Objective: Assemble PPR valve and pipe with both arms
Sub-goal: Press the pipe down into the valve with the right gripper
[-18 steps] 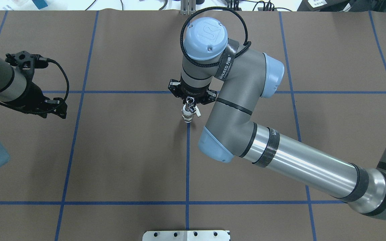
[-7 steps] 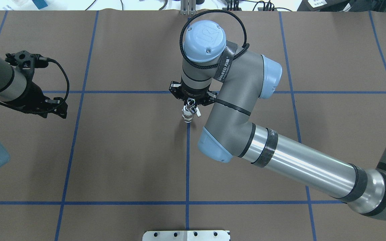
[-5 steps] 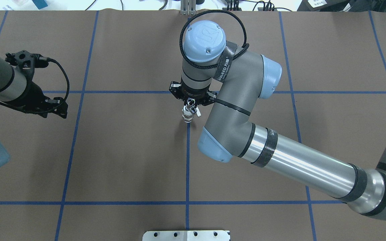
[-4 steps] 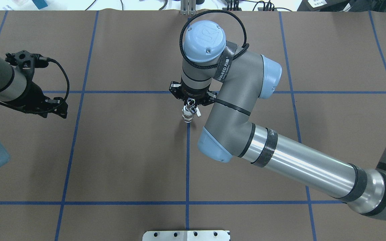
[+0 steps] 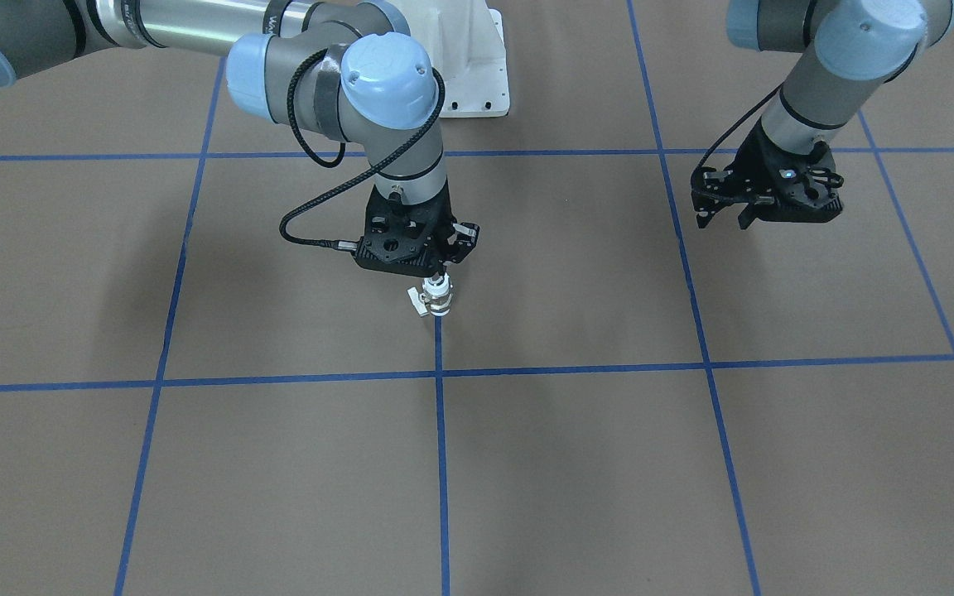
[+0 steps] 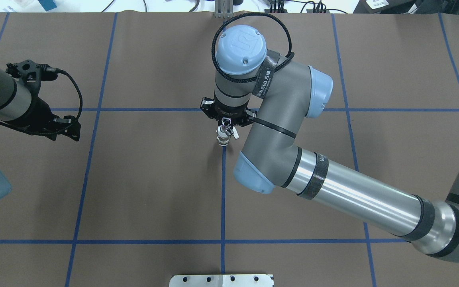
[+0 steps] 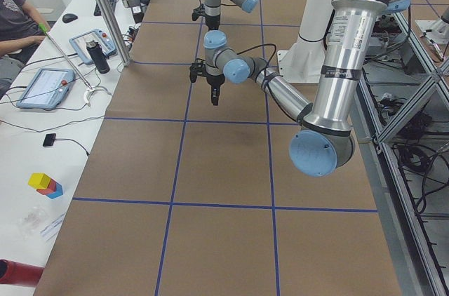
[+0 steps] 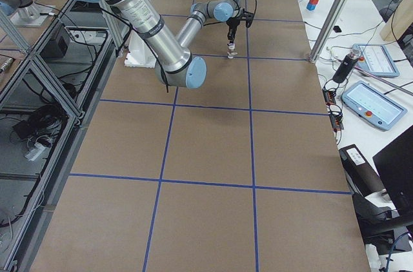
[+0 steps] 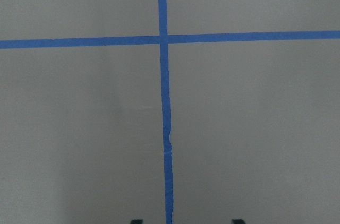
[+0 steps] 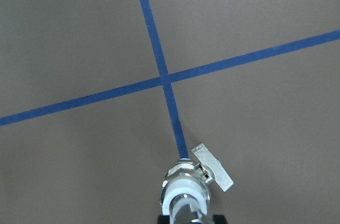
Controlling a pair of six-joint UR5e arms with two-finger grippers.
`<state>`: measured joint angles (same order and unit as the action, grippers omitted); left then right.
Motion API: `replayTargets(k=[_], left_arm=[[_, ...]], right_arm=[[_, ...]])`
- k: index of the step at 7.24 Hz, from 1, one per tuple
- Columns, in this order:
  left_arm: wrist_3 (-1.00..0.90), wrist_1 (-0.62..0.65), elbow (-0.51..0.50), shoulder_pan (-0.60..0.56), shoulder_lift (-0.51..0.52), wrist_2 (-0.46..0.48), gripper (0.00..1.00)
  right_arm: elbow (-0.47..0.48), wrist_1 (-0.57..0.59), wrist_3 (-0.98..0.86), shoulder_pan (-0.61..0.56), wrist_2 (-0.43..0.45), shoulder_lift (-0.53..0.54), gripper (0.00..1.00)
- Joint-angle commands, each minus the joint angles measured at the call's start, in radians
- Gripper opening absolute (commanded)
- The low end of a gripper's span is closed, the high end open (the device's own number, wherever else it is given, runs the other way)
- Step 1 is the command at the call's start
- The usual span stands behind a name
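My right gripper points straight down at mid-table, jaws narrow and clamped on the top of the PPR valve. The valve hangs upright, lower end on the blue tape line; I cannot tell whether it touches the table. Its lever juts out sideways. Well apart on my left, my left gripper hangs empty over bare paper, jaws wide
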<state>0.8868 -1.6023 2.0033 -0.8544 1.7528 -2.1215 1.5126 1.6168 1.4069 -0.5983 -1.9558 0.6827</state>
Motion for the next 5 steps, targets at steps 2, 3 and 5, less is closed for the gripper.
replayTargets(k=[2, 3, 5], left_arm=[[0.001, -0.001, 0.0, 0.0, 0.0, 0.0, 0.64], [0.001, -0.001, 0.0, 0.0, 0.0, 0.0, 0.64], [0.001, 0.001, 0.0, 0.0, 0.0, 0.0, 0.64]], right_arm=[[-0.002, 0.0, 0.0, 0.002, 0.0, 0.0, 0.0], [-0.003, -0.001, 0.0, 0.0, 0.0, 0.0, 0.0], [-0.017, -0.001, 0.0, 0.0, 0.0, -0.005, 0.49]])
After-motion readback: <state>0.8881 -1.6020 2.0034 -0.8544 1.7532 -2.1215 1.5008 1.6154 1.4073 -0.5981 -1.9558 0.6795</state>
